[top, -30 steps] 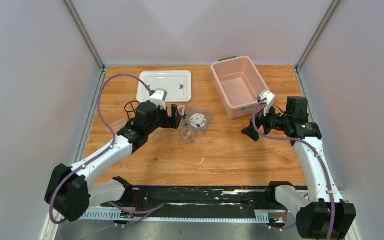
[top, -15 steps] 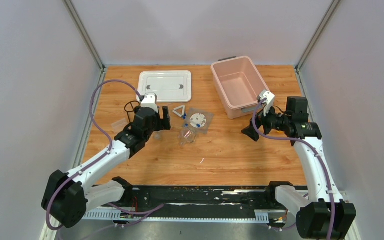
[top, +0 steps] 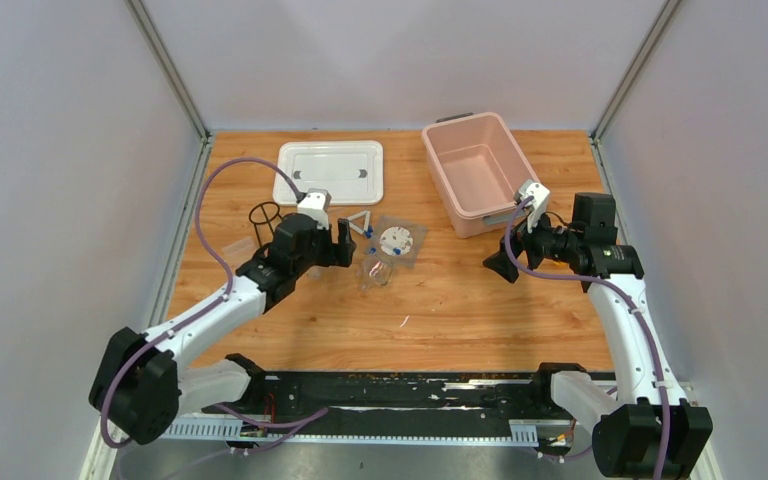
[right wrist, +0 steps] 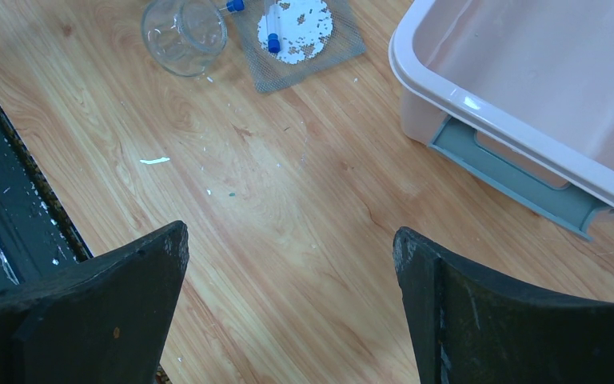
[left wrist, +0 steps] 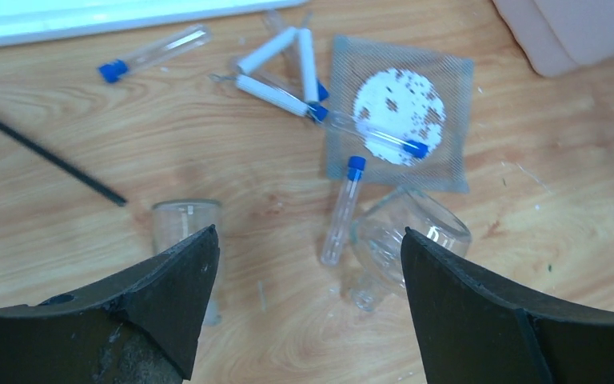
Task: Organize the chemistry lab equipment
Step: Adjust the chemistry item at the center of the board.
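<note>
Sitting empty at the far right, the pink bin (top: 475, 175) is holding none of the equipment, and its white lid (top: 330, 172) is lying flat on the table at the far left, so by my reading the sorting is barely starting. The left gripper (left wrist: 308, 236) is hanging over the cluster left of centre with its jaws spread wide and nothing between them. The right gripper (right wrist: 289, 232) is hovering just near of the bin, equally wide and empty.

Everything is resting loose on the wood. The black wire tripod (left wrist: 48, 154) is standing at the left of the cluster. The mesh square with a white disc (left wrist: 452, 80) is lying at its right, with one tube across it. A round clear glass vessel (left wrist: 412, 236) is lying just near of the mesh, and a small beaker (left wrist: 185, 220) is sitting left of that. The small triangle (left wrist: 272, 94) is touching the mesh's far-left corner. The blue-capped tubes (left wrist: 344, 212) are lying scattered, one beside the lid. All of it is waiting to be collected.
</note>
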`<action>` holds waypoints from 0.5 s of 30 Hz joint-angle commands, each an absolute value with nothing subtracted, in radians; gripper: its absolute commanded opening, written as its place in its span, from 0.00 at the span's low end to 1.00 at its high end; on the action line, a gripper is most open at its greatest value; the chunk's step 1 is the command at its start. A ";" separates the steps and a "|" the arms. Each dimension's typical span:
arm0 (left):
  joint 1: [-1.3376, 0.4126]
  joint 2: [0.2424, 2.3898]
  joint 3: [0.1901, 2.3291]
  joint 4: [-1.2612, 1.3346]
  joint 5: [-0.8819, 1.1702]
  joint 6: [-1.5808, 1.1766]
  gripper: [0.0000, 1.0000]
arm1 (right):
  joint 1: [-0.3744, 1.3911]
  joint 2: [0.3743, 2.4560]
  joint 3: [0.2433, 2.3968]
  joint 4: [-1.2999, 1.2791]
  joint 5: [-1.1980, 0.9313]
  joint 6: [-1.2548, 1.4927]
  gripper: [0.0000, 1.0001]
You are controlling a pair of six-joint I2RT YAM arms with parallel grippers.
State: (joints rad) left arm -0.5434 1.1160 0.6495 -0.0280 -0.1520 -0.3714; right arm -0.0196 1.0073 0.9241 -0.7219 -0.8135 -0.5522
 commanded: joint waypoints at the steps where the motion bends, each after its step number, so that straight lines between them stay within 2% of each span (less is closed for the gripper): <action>1: -0.542 1.199 0.682 0.048 0.019 -0.344 0.89 | -0.013 1.005 0.956 -0.712 -0.841 -0.569 0.99; 7: -0.543 1.318 0.748 0.029 0.033 -0.346 0.80 | -0.013 1.005 0.956 -0.713 -0.841 -0.570 0.99; 15: -0.543 1.330 0.757 -0.027 -0.072 -0.327 0.67 | -0.013 1.008 0.954 -0.713 -0.844 -0.570 0.99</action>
State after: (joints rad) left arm -0.5434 1.3361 0.7174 -0.0086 -0.0174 -0.3538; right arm -0.0196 1.0073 0.9241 -0.7219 -0.8143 -0.5522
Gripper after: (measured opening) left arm 0.699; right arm 0.993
